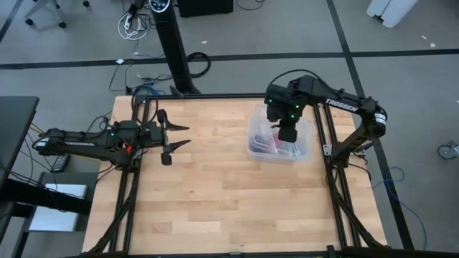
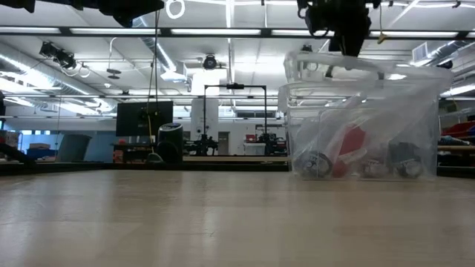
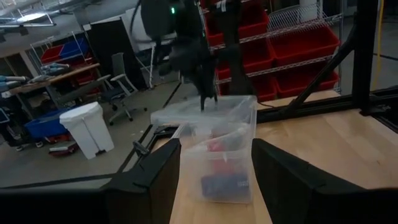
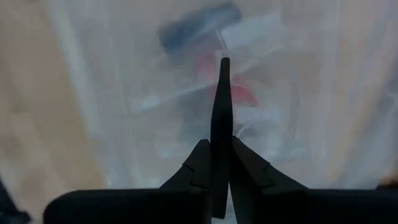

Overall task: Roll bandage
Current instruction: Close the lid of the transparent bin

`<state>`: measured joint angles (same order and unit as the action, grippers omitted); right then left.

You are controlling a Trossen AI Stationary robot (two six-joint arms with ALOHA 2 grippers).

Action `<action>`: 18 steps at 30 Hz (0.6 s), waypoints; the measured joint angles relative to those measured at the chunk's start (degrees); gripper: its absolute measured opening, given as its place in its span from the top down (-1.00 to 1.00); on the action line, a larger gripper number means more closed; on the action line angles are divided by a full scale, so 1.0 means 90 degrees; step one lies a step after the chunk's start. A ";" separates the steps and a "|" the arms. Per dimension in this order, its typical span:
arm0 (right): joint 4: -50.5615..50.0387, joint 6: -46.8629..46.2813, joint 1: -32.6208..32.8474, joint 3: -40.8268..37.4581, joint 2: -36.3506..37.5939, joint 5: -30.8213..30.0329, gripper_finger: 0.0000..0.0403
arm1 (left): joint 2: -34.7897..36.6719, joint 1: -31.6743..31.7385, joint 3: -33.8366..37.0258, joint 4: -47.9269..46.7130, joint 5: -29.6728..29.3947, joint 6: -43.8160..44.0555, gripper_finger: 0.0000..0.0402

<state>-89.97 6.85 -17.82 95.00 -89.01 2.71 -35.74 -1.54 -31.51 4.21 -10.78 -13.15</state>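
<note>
Standing on the wooden table, toward your right side, you have one clear plastic bin. Contents: clear plastic bags, a red item, and a dark blue piece low against the bin's wall nearest the left arm, which may be the bandage, though you cannot tell for certain through the plastic.

Right gripper: your right arm reaches over the bin and points straight down at its clear lid. Its two fingers are nearly shut on the lid. The tip hangs above the bagged contents, over the red item, with a dark blue shape just beyond it.

Left gripper: your left arm waits over the table's left edge, held level and facing the bin from well apart. Its fingers are about half open, framing the bin in the wrist view, and they carry nothing.
</note>
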 joint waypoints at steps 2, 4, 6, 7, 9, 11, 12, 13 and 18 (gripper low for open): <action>-0.0004 0.0129 -0.0034 -0.0185 0.0000 -0.0167 0.88 | -0.0019 0.0000 0.0000 0.0035 0.0001 0.0000 -0.02; 0.0014 0.0153 -0.0047 -0.0343 0.0000 -0.0326 0.88 | -0.0026 0.0000 0.0000 0.0012 0.0002 -0.0001 -0.02; 0.0121 0.0156 -0.0017 -0.0451 0.0000 -0.0348 0.88 | -0.0025 0.0000 0.0000 0.0020 0.0002 0.0000 -0.02; 0.0177 0.0157 0.0024 -0.0479 0.0000 -0.0373 0.88 | -0.0027 0.0000 0.0000 0.0020 0.0002 0.0000 -0.02; 0.0298 0.0230 0.0137 -0.0500 0.0000 -0.0389 0.88 | -0.0030 0.0000 0.0000 0.0017 0.0002 -0.0002 -0.02; 0.0535 0.0258 0.0240 -0.0500 0.0000 -0.0376 0.88 | -0.0027 0.0000 0.0000 0.0020 0.0002 -0.0001 -0.02; 0.0631 0.0256 0.0277 -0.0500 0.0000 -0.0344 0.88 | -0.0027 0.0000 0.0000 0.0017 0.0002 0.0000 -0.02; 0.0692 0.0234 0.0310 -0.0500 0.0000 -0.0320 0.88 | -0.0028 0.0000 0.0000 0.0017 0.0002 -0.0001 -0.02; 0.0904 -0.0027 0.0450 -0.0483 -0.0090 -0.0177 0.88 | -0.0030 0.0000 0.0000 0.0017 0.0002 -0.0002 -0.02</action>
<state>-81.83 6.61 -13.77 90.65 -89.83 1.12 -36.01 -1.54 -31.51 4.36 -10.76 -13.17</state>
